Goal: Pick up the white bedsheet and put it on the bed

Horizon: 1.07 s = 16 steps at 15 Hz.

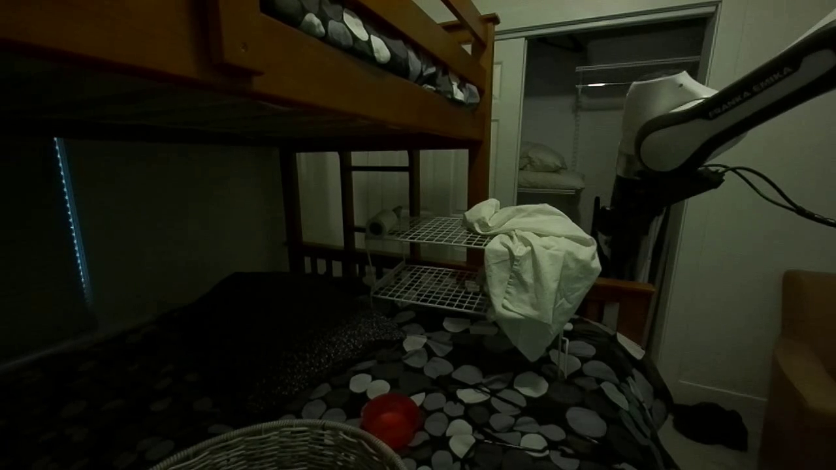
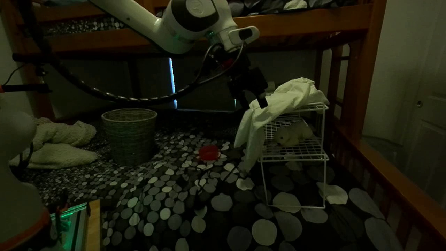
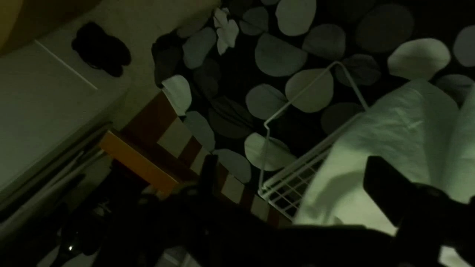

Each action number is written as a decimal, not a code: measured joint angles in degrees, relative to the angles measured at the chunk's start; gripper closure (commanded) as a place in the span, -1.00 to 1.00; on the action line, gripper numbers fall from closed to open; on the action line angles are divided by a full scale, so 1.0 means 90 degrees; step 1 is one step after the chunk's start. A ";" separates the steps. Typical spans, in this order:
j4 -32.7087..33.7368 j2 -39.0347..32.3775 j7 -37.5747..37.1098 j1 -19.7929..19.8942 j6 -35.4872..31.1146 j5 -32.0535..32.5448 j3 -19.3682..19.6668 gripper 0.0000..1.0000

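Low light throughout, faint greenish cast. Brightest patch: a narrow upright strip of bluish-white light (image 1: 73,222) beside a dark grey wall (image 1: 176,215), showing in both exterior views; source unclear. Plain pale wall (image 1: 751,183), white baseboard (image 1: 708,393), next to an open white-framed closet (image 1: 552,117). Inside: white wire shelf (image 1: 643,64) high up, pale pillow-like bundles (image 1: 542,166) lower. Blocky tan armchair (image 1: 803,365), partly cut off. Pale floor (image 3: 156,29), black shapeless heap (image 3: 100,50) on it. Pale panelled door (image 2: 432,132), small round knob (image 2: 419,103).
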State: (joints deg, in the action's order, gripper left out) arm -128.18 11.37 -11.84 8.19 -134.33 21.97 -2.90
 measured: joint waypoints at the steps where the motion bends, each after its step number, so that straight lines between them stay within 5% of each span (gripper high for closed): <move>1: 0.0011 -0.0117 -0.0117 0.0039 0.0017 -0.0032 0.0104 -1.00; 6: 0.0111 -0.0264 -0.0210 -0.0053 0.0055 -0.0209 0.0215 -1.00; 10: 0.0246 -0.0253 0.0892 -0.0351 0.0051 -0.1620 0.0349 -1.00; 16: 0.0474 -0.0677 0.1495 -0.0375 -0.0013 -0.2642 0.0696 -1.00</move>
State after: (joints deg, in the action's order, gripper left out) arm -123.92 5.28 1.61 4.81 -134.45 -1.81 3.36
